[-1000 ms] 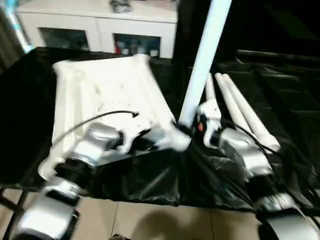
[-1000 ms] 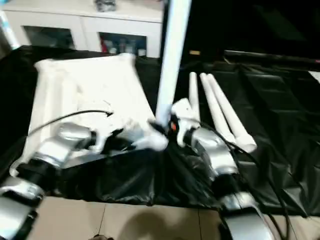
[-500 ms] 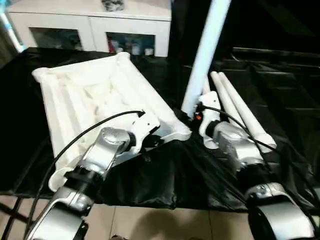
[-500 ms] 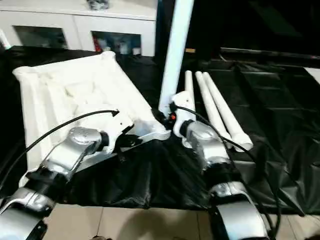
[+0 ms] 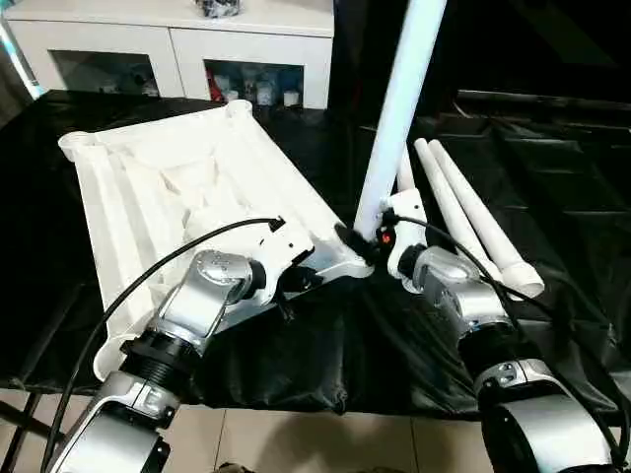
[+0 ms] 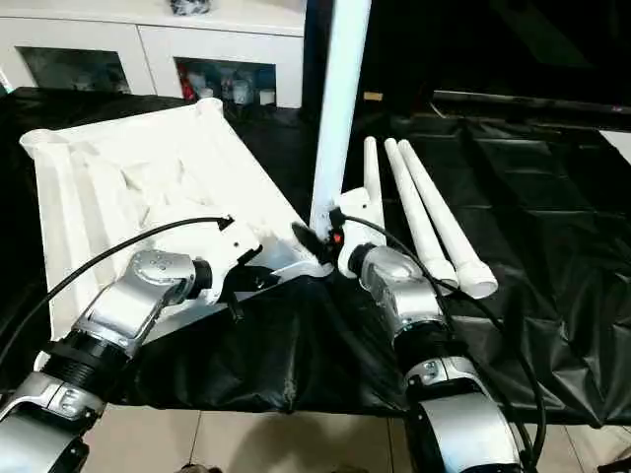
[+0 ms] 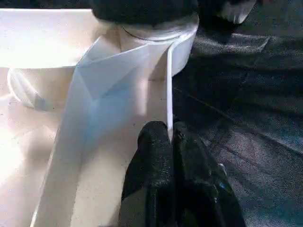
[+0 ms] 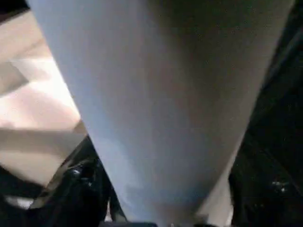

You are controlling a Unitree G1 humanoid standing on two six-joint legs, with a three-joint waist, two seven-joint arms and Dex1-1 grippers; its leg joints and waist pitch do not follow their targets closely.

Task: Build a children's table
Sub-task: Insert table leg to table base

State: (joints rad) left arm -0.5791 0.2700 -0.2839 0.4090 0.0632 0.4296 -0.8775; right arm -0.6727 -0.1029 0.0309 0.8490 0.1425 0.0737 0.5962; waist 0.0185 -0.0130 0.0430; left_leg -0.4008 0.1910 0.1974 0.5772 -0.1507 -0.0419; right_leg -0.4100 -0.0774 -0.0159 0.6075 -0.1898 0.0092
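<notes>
The white tabletop (image 5: 168, 187) lies ribbed side up on a black-covered table. My left gripper (image 5: 299, 279) is shut on the tabletop's thin rim (image 7: 169, 94), just left of the near right corner socket (image 7: 161, 38); its black fingers (image 7: 158, 151) pinch the rim from both sides. One white tube leg (image 5: 399, 108) stands nearly upright with its foot at that corner socket (image 5: 351, 258). My right gripper (image 5: 367, 239) is shut on the lowest part of this leg (image 8: 165, 94). Three more legs (image 6: 424, 212) lie side by side to the right.
A white cabinet with glass doors (image 5: 177, 39) stands behind the table. The black cover (image 5: 325, 345) hangs wrinkled over the table's near edge, above a tiled floor (image 5: 296, 443). Black cables run along both forearms.
The head camera has shifted and steadied, so the whole picture moved. Both grippers keep their holds, and the leg stays upright at the corner socket.
</notes>
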